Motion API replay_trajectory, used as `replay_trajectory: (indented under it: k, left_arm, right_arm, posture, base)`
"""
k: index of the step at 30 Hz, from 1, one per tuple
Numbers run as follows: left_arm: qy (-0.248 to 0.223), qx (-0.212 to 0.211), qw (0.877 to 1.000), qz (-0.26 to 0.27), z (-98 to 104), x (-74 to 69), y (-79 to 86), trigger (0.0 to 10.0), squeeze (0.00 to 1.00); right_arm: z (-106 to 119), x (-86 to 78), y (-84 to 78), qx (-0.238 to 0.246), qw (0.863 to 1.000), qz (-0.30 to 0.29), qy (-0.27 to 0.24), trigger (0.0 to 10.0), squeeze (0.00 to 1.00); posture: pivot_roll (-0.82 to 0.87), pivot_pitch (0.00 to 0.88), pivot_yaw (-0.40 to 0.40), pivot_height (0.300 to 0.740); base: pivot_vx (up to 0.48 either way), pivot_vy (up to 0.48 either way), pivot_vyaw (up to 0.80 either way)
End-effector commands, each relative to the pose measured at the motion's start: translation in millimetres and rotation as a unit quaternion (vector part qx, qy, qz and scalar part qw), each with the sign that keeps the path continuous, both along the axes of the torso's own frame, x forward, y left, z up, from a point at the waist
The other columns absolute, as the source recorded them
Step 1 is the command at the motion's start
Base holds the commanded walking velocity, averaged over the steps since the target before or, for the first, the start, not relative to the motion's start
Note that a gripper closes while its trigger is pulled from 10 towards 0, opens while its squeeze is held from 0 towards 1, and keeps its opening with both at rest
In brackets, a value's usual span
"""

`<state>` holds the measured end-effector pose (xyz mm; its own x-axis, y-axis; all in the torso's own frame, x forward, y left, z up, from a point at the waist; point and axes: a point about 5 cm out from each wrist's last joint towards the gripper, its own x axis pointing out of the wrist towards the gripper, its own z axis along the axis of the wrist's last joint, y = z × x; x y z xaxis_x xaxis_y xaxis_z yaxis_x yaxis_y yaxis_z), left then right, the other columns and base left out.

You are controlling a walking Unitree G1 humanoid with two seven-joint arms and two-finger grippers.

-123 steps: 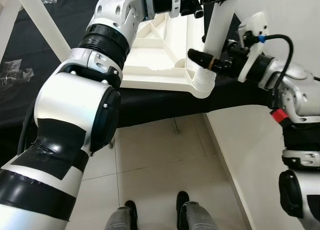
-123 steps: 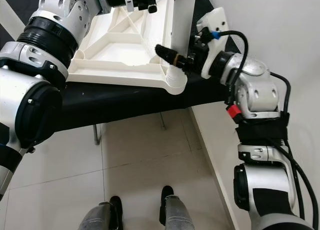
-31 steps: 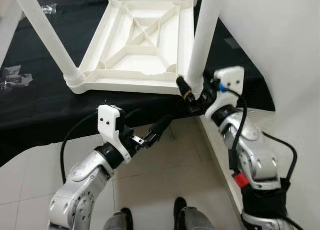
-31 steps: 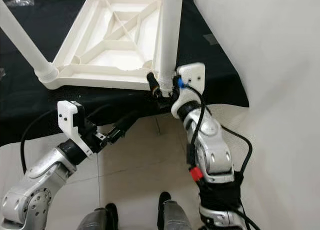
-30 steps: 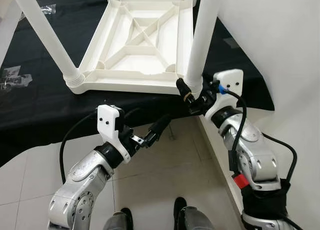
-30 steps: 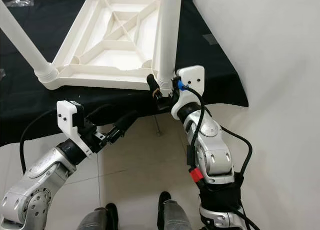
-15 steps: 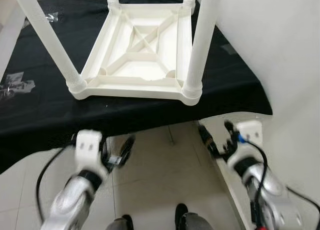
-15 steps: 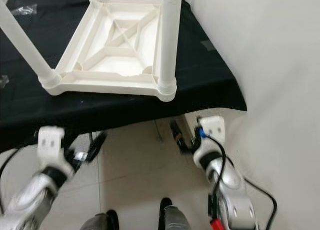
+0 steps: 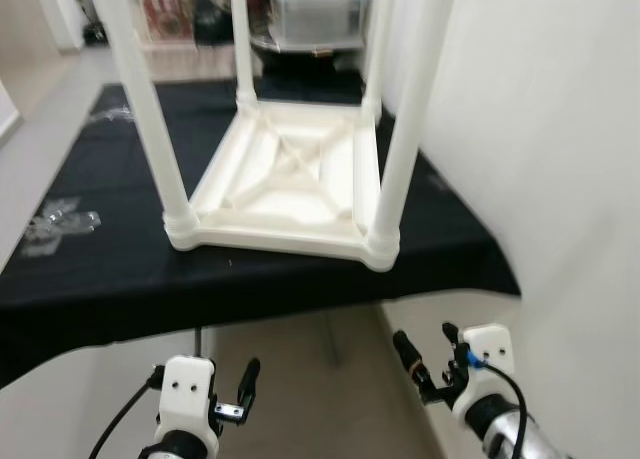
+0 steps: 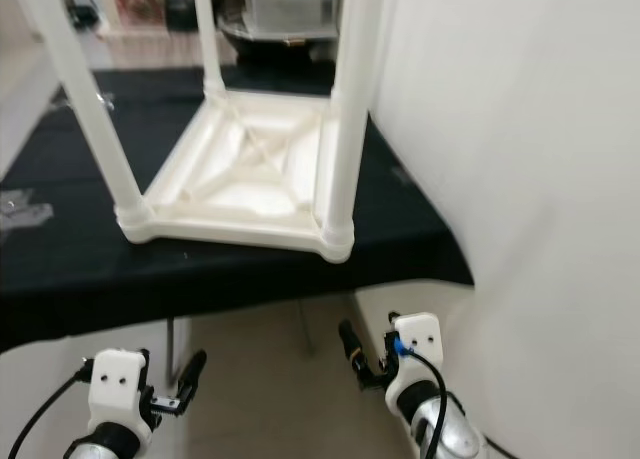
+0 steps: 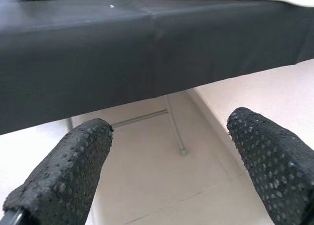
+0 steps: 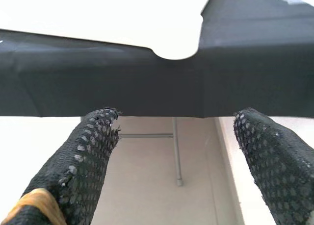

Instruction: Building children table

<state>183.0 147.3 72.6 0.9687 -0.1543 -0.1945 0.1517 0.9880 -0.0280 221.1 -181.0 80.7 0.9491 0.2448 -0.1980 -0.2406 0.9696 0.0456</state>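
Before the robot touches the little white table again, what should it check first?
1. All four legs standing up from the upside-down children table: ok.
2. Table resting fully on the black cloth: ok, though its near corner sits close to the edge.
3. Left gripper open, holding nothing: ok.
4. Right gripper open, holding nothing: ok.
5. Both grippers low, below the cloth's edge, apart from the table: ok.
6. Legs screwed in tight: cannot tell.
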Motion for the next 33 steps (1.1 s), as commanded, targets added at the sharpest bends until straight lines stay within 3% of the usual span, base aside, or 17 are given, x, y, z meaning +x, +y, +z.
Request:
replay_trajectory:
  k: [1, 8, 15, 23, 29, 32, 33]
  left_arm:
    - [0.011, 0.005, 1.000, -0.002, -8.6, 0.4, -3.6, 10.0, 0.00]
    - [0.012, 0.000, 1.000, 0.000, -14.1, 4.9, -2.2, 10.0, 0.00]
    - [-0.003, -0.004, 1.000, -0.006, -12.5, -2.0, -2.3, 10.0, 0.00]
    - [-0.008, -0.007, 1.000, -0.004, -8.7, -5.6, -0.2, 10.0, 0.00]
    - [-0.022, -0.018, 0.999, -0.022, -0.3, -4.4, -0.6, 10.0, 0.00]
    - [-0.043, -0.036, 0.998, -0.034, 11.9, 0.2, -1.9, 10.0, 0.00]
    - [-0.059, -0.038, 0.997, -0.045, 21.1, 5.1, -4.1, 10.0, 0.00]
  right_arm:
    - [-7.4, 0.9, 2.1, -0.005, 1.000, 0.008, 0.005, 10.0, 0.00]
    - [-8.5, 7.7, 10.1, -0.006, 1.000, 0.020, -0.007, 10.0, 0.00]
    - [-8.6, -4.8, 10.4, -0.003, 0.999, 0.036, -0.016, 10.0, 0.00]
    - [-6.2, -8.2, 10.5, 0.002, 0.999, 0.042, -0.021, 10.0, 0.00]
    - [-2.3, -9.6, 13.0, 0.008, 0.997, 0.072, -0.025, 10.0, 0.00]
    - [6.8, -8.5, 15.6, 0.031, 0.994, 0.093, -0.047, 10.0, 0.00]
    - [9.8, -6.5, 13.0, 0.060, 0.992, 0.100, -0.040, 10.0, 0.00]
  posture:
    - [0.01, 0.000, -0.102, 0.740]
    - [0.01, 0.000, -0.097, 0.740]
    - [0.01, 0.006, -0.064, 0.740]
    - [0.01, 0.032, -0.059, 0.740]
    - [0.01, 0.048, -0.055, 0.740]
    - [0.01, 0.064, -0.048, 0.740]
    - [0.01, 0.076, -0.043, 0.740]
  base:
    - [0.000, 0.000, 0.00]
    - [0.000, 0.000, 0.00]
    - [0.000, 0.000, 0.00]
    - [0.000, 0.000, 0.00]
    - [0.000, 0.000, 0.32]
    - [0.352, 0.000, 0.79]
    - [0.368, 0.000, 0.00]
